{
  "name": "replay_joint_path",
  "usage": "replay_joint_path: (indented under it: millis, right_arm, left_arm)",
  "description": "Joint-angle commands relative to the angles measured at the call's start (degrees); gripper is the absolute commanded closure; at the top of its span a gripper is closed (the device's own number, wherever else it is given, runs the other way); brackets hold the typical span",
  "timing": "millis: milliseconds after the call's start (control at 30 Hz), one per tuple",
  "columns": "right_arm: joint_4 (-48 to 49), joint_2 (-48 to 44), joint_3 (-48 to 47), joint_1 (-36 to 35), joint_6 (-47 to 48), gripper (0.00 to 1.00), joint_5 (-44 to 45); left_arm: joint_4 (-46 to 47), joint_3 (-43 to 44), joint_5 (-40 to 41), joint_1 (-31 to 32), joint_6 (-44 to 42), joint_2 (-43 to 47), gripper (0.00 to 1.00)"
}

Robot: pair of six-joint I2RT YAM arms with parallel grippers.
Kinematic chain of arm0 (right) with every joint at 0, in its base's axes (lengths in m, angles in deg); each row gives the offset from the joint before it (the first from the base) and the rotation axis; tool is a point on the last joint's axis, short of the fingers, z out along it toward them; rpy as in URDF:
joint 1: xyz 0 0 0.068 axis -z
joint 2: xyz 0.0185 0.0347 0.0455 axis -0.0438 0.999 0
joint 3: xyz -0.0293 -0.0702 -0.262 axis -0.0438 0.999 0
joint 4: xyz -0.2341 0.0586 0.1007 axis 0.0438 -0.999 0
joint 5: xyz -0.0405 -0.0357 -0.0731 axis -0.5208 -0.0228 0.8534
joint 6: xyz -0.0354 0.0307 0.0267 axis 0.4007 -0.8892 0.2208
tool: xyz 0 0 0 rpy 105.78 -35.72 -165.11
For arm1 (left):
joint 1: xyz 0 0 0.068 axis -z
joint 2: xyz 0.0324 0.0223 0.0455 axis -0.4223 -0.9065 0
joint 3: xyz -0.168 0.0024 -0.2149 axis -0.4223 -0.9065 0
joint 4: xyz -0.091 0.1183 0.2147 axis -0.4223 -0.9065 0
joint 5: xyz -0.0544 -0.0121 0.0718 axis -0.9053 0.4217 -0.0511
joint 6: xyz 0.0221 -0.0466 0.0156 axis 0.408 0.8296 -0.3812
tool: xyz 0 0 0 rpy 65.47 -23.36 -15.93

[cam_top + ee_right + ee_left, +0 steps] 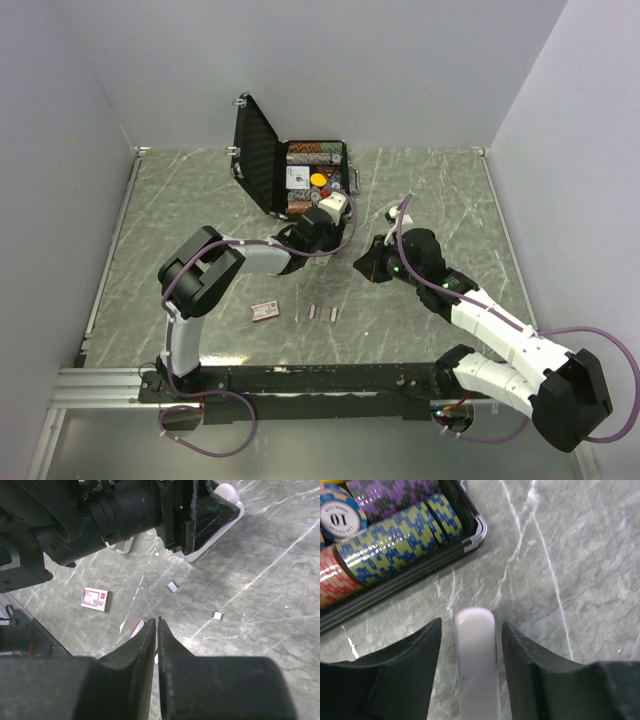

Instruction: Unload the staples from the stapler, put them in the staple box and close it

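In the middle of the top view, just below the case (pixel 257 150), our left gripper (pixel 471 624) stands over the stapler (pixel 476 665) with its jaws apart. The white bar runs between the fingers with a sliver of table (pixel 580 580) showing on either side, so we straddle it rather than clamp it. The staples (pixel 312 312) lie lower in that view, two short strips side by side on the table, just right of the box (pixel 265 311) and well apart from the stapler. Our right gripper (pixel 158 622) hovers at the centre right of the top view. Its fingers are almost together, with only a thin slit between them and nothing in it that we can make out. With strips already out, we judge the step to be letting go of the stapler or taking a fresh hold; we cannot tell which. Either way we should keep the bar centred between the fingers. If we lift, we go straight up so that neither finger drags the stapler sideways into the case corner at the upper left of the left wrist view. The right gripper should stay high and clear of the loose strips, which we judge light enough to skid at a touch.
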Motion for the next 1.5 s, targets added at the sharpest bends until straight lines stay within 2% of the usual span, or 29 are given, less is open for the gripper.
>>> replay_joint_path:
  millis: [0,100,200,300,500,800,1100,1467]
  right_arm:
    - [0.8,0.1,-0.1,0.3,0.0,0.84,-0.2]
    - [0.3,0.4,-0.8,0.3,0.4,0.76,-0.9]
    - [-2.3,0.8,-2.7,0.3,2.4,0.70,-1.3]
    - [-3.9,2.0,-4.7,0.3,4.2,0.61,-1.3]
    - [-4.3,8.3,-8.2,0.1,6.3,0.53,-6.5]
    - [-4.1,19.4,-14.2,-5.2,11.8,0.37,-6.4]
    - [-6.4,29.1,-20.2,-9.9,20.5,0.33,-2.7]
    - [-7.5,37.8,-25.4,-13.1,29.4,0.32,1.9]
  left_arm:
    - [4.2,1.2,-0.1,0.1,-1.8,0.7,0.42]
    - [4.7,1.0,0.3,0.2,-1.7,2.5,0.40]
    - [4.4,-0.1,2.2,0.2,-1.5,7.8,0.38]
    - [-0.7,-0.1,5.5,0.1,0.2,14.8,0.37]
    - [-8.2,-5.2,8.5,0.1,5.9,30.4,0.30]
    - [-24.4,-10.2,11.3,-0.2,12.8,45.8,0.26]
    - [-33.9,-15.9,13.3,-0.5,13.7,60.1,0.22]
    - [-34.3,-20.1,8.3,-0.6,12.2,64.8,0.20]
